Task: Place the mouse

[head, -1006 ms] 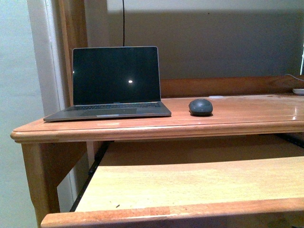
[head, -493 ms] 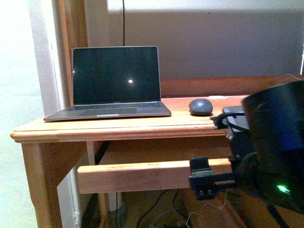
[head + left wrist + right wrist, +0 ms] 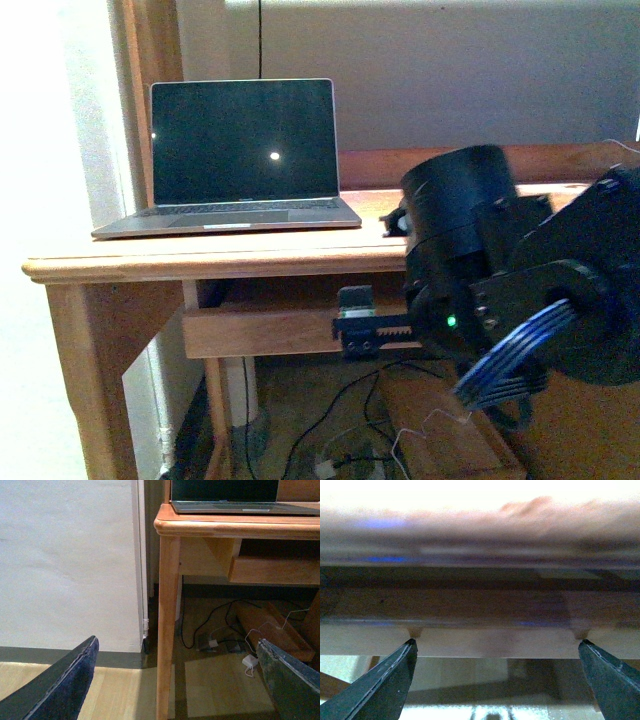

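The mouse is hidden in every view; in the front view my right arm (image 3: 500, 270) stands in front of the spot on the wooden desk (image 3: 200, 265) to the right of the laptop (image 3: 245, 150). My right gripper (image 3: 495, 642) is open and empty, close against the desk's front edge (image 3: 480, 610) and looking at its underside. My left gripper (image 3: 177, 642) is open and empty, up at about desk-top height, facing the desk's left leg (image 3: 167, 605). The laptop's front edge shows at the top of the left wrist view (image 3: 225, 492).
A pull-out shelf (image 3: 260, 330) sits pushed in under the desk top. Cables and a white adapter (image 3: 249, 661) lie on the floor under the desk. A wall (image 3: 65, 555) stands to the left of the desk.
The pull-out shelf has slid back under the desk. My right arm has risen into the front view and moved left, and it now covers the mouse.
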### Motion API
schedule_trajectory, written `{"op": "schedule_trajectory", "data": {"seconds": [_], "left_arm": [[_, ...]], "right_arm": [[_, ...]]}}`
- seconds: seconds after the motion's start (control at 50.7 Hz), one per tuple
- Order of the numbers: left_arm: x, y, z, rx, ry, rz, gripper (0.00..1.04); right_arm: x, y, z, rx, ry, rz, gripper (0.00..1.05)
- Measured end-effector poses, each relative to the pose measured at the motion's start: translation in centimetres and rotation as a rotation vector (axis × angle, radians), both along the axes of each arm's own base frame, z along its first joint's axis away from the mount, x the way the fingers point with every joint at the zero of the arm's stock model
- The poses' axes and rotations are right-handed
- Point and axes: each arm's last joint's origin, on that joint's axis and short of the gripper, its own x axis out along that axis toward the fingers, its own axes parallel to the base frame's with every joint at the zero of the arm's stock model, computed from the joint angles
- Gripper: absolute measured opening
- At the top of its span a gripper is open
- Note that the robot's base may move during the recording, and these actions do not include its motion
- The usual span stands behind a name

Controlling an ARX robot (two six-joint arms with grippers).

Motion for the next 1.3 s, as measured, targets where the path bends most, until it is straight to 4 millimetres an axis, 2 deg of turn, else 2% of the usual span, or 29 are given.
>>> {"op": "schedule_trajectory", "data": {"seconds": [0.138, 0.217, 0.315, 0.414, 0.513, 0.651, 0.73, 0.887, 0.986, 1.104, 1.144, 1.301], "left_arm": [[0.0, 0.0, 0.0, 0.000, 0.000, 0.000, 0.97], [0.0, 0.0, 0.0, 0.000, 0.000, 0.000, 0.97], [0.0, 0.0, 0.0, 0.000, 0.000, 0.000, 0.97], [0.0, 0.0, 0.0, 0.000, 0.000, 0.000, 0.97], [0.0, 0.0, 0.0, 0.000, 0.000, 0.000, 0.97], [0.0, 0.0, 0.0, 0.000, 0.000, 0.000, 0.97], [0.0, 0.0, 0.0, 0.000, 0.000, 0.000, 0.97], [0.0, 0.0, 0.0, 0.000, 0.000, 0.000, 0.97], [0.0, 0.0, 0.0, 0.000, 0.000, 0.000, 0.97], [0.0, 0.0, 0.0, 0.000, 0.000, 0.000, 0.97], [0.0, 0.0, 0.0, 0.000, 0.000, 0.000, 0.97], [0.0, 0.0, 0.0, 0.000, 0.000, 0.000, 0.97]], "right_arm": [[-3.0, -2.4, 2.3, 0.050, -0.045, -0.007, 0.97], [-5.6, -3.9, 3.7, 0.066, -0.089, -0.013, 0.97], [-10.1, -6.3, 4.6, 0.095, -0.117, -0.012, 0.97], [-15.7, -9.3, 3.4, 0.127, -0.105, -0.029, 0.97], [-20.1, -11.1, 2.4, 0.136, -0.117, -0.070, 0.97], [-25.8, -11.8, 1.1, 0.125, -0.161, -0.114, 0.97], [-27.7, -12.0, 0.3, 0.126, -0.175, -0.146, 0.97], [-29.6, -12.4, -0.7, 0.148, -0.223, -0.161, 0.95], [-29.8, -13.4, -1.9, 0.115, -0.331, 0.005, 0.75], [-29.8, -14.2, -1.9, 0.062, -0.361, 0.021, 0.58], [-29.8, -14.4, -2.0, 0.048, -0.359, 0.029, 0.49], [-29.8, -15.0, -2.8, 0.037, -0.364, 0.061, 0.27]]}}
